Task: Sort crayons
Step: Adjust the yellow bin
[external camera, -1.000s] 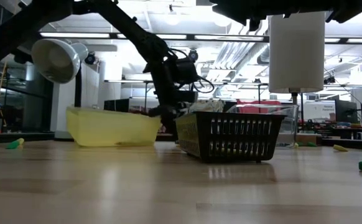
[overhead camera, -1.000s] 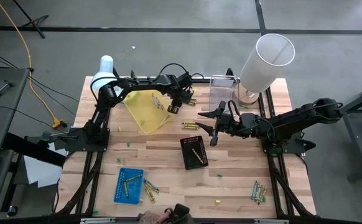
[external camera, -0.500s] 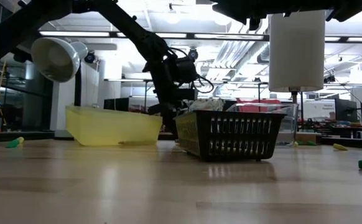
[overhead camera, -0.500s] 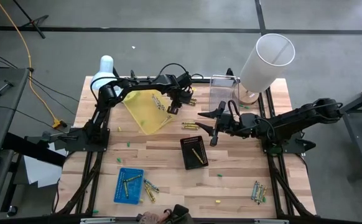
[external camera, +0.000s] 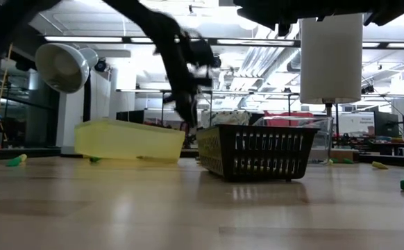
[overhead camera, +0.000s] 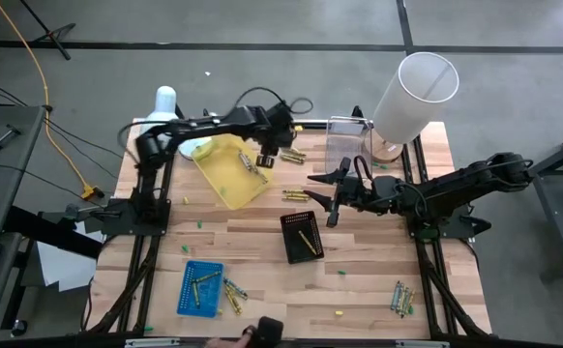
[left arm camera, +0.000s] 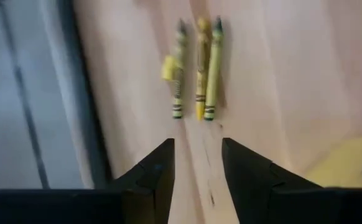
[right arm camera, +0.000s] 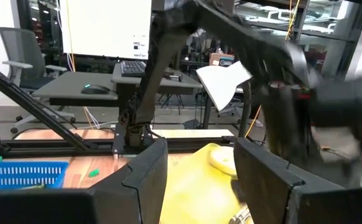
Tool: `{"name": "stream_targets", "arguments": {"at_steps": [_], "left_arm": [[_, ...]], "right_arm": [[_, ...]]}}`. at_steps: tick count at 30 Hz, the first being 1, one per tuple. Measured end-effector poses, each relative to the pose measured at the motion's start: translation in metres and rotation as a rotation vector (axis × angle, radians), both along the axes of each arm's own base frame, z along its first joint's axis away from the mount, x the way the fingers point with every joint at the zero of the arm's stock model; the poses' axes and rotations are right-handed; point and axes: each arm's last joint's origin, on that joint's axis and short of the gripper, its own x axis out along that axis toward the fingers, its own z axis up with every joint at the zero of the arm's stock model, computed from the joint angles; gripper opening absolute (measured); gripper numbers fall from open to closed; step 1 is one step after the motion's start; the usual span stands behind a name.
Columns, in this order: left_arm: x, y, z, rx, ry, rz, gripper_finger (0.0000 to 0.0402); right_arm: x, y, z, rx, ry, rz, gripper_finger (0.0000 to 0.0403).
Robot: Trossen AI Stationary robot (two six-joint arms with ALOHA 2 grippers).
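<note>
My left claw (overhead camera: 267,160) sits over the far side of the surface (overhead camera: 262,242), at the edge of the yellow tray (overhead camera: 227,170). Its fingers (left arm camera: 156,177) are parted by a narrow gap with nothing between them. Three crayons (left arm camera: 196,68) lie side by side on the wood just ahead of it, touching nothing of the claw; these look like the small cluster beside the tray in the high view (overhead camera: 291,156).

My right claw (overhead camera: 332,201) hangs near the middle of the surface, fingers (right arm camera: 145,171) spread wide, empty, pointing toward the yellow tray.

Containers: the yellow tray is tilted, one side lifted off the wood in the low view (external camera: 129,139), with a couple of crayons inside near the left claw. The black basket (overhead camera: 301,237) holds at least one yellow crayon. The blue tray (overhead camera: 199,287) on the near left holds a few crayons, with more lying just beside it (overhead camera: 232,293). A clear bin (overhead camera: 347,145) stands at the far side; I can't tell what is in it.

Loose crayons: three between yellow tray and right claw (overhead camera: 296,195), and a bundle at the near right corner (overhead camera: 400,298). Small green specks are scattered on the wood.

A white lampshade (overhead camera: 414,95) stands at the far right, and a smaller white lamp (overhead camera: 164,101) at the far left. Grey floor around, yellow cable (overhead camera: 44,82) on the left. Behind, the low view shows a workshop with ceiling lights.
</note>
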Motion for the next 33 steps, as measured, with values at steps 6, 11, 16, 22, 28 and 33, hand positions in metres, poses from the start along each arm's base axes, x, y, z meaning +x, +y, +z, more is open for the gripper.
{"name": "stream_targets", "arguments": {"at_steps": [6,11,16,22,28,33], "left_arm": [[-0.045,-0.006,0.101,0.101,-0.309,0.273,0.0023],[-0.089,0.009,0.119,0.049,-0.453,0.712,0.0003],[-0.106,0.022,0.072,-0.045,-0.271,0.951,0.0],[-0.1,0.015,0.011,-0.008,-0.034,0.989,0.0],[-0.09,0.019,-0.025,0.015,0.061,1.029,0.0],[-0.086,0.026,-0.052,0.033,0.137,1.05,0.0]], "right_arm": [[0.0,-0.003,0.0,0.004,-0.001,-0.01,0.0179],[0.0,-0.003,0.0,0.046,-0.01,-0.008,0.0179],[0.0,-0.003,0.0,0.066,-0.018,-0.006,0.0179],[0.0,-0.003,0.001,0.05,-0.021,-0.008,0.0179],[0.0,-0.006,0.001,0.053,-0.023,-0.019,0.0179],[0.001,-0.006,0.0,0.059,-0.018,-0.021,0.0179]]}}
